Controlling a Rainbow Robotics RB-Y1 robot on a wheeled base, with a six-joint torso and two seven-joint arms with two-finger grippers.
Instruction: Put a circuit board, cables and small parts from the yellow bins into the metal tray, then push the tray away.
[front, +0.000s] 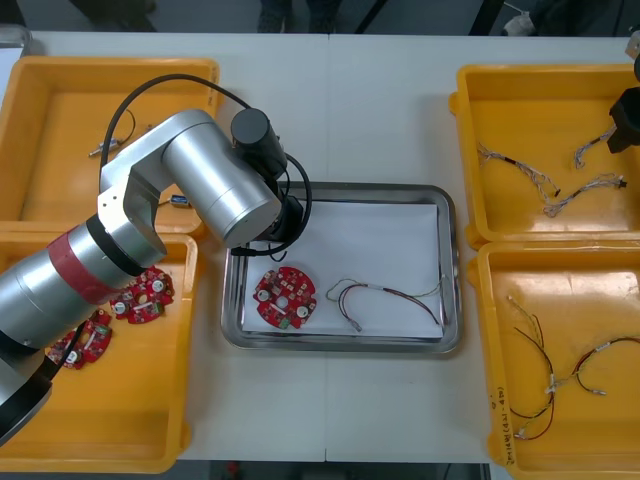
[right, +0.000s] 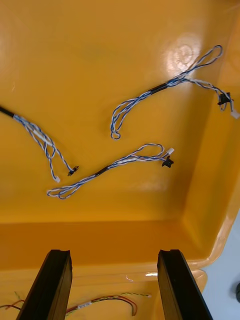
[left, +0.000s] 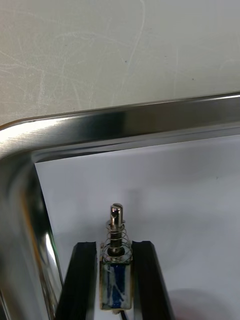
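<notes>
Light surface (front: 380, 100) holds yellow bins (front: 60, 120) and metal tray (front: 340, 342). Left claw (left: 114, 246) is clamped on small metal part (left: 115, 270) over the tray's far-left corner. Circuit board (front: 285, 296) and cable (front: 385, 295) lie inside. Step: depositing part; next likely lower and release. Right claw (right: 115, 255) is spread apart over twisted blue and white cables (right: 107, 167).
</notes>
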